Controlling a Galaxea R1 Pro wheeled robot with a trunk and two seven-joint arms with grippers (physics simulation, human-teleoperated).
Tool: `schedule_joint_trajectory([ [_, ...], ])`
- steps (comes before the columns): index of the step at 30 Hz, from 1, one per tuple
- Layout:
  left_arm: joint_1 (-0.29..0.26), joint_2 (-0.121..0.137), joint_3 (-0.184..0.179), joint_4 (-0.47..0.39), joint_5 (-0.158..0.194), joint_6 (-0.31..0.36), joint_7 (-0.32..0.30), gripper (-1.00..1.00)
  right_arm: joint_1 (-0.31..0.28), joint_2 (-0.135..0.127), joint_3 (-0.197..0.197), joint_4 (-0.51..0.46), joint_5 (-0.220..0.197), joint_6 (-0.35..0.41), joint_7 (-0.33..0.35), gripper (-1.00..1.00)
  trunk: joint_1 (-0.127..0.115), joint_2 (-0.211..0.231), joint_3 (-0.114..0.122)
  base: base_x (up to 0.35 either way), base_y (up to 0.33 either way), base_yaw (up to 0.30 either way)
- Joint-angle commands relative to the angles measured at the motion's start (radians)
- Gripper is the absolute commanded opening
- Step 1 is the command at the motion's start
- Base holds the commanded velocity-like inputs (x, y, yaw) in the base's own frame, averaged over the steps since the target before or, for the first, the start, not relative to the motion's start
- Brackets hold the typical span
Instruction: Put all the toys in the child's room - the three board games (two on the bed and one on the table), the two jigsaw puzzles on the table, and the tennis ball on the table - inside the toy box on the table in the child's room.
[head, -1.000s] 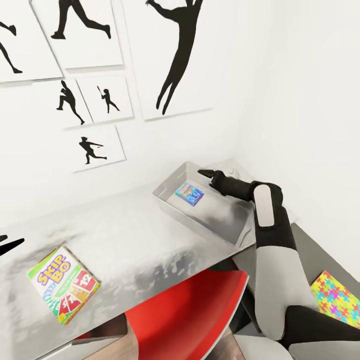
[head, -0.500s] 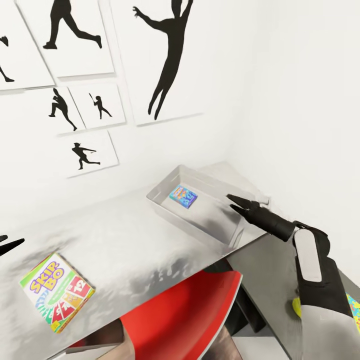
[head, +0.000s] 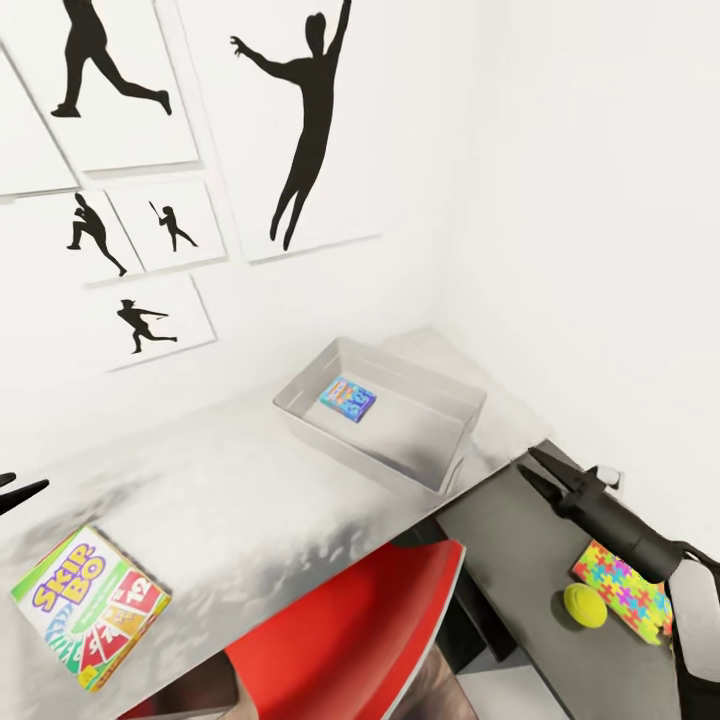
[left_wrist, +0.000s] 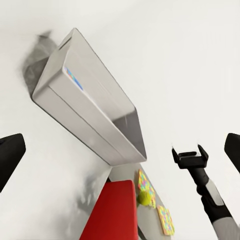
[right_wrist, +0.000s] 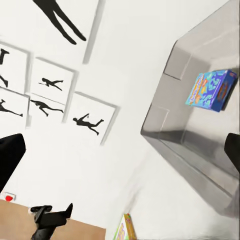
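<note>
One small blue printed game box (head: 348, 399) is being shown lying inside the shallow light grey toy box (head: 440, 471) on the light grey surface (head: 230, 500). The right tool (head: 535, 471) is being held empty, fingers widely parted, above the dark corner section, near the yellow-green tennis ball (head: 585, 605) and multicoloured jigsaw puzzle sheet (head: 622, 590). The left tool (head: 15, 490) is being held open.
</note>
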Motion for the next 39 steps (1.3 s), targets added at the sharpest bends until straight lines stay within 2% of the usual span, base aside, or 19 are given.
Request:
schedule_joint_trajectory([
  [1,0.000,0.000,0.000,0.003,-0.001,0.010,-0.004,1.00,0.011,0.000,-0.005,0.000,0.003,-0.010,0.015,1.00,0.001,-0.002,0.000,0.000,0.000,-0.143],
  [7,0.000,0.001,0.002,0.025,-0.001,0.009,-0.004,1.00,0.104,-0.002,-0.017,0.001,0.006,-0.113,0.092,1.00,0.001,-0.002,0.010,0.000,0.000,-0.147],
  [13,0.000,0.002,0.003,0.041,-0.001,0.008,-0.004,1.00,0.155,-0.001,-0.017,0.002,0.008,-0.141,0.125,1.00,0.001,-0.002,0.019,0.000,0.000,-0.153],
  [19,0.000,0.002,0.003,0.046,-0.001,0.008,-0.004,1.00,0.171,0.003,-0.004,0.008,0.008,-0.189,0.132,1.00,0.001,-0.002,0.028,0.000,0.000,-0.159],
  [23,0.000,0.002,0.003,0.047,-0.001,0.008,-0.004,1.00,0.174,0.006,0.037,0.005,0.011,-0.212,0.129,1.00,0.001,-0.002,0.034,-0.005,0.000,-0.167],
  [28,0.000,0.002,0.002,0.047,0.001,0.008,-0.004,1.00,0.175,0.008,0.064,0.006,0.015,-0.217,0.125,1.00,0.001,-0.002,0.042,-0.113,0.044,-0.176],
  [32,0.000,0.002,0.001,0.047,0.001,0.008,-0.004,1.00,0.176,0.009,0.070,0.015,0.017,-0.221,0.117,1.00,0.001,-0.002,0.047,-0.175,0.095,-0.189],
  [39,0.000,0.002,0.001,0.049,-0.001,0.008,-0.004,1.00,0.177,0.014,0.076,0.029,0.058,-0.223,0.086,1.00,0.001,-0.002,0.052,-0.044,0.024,-0.101],
])
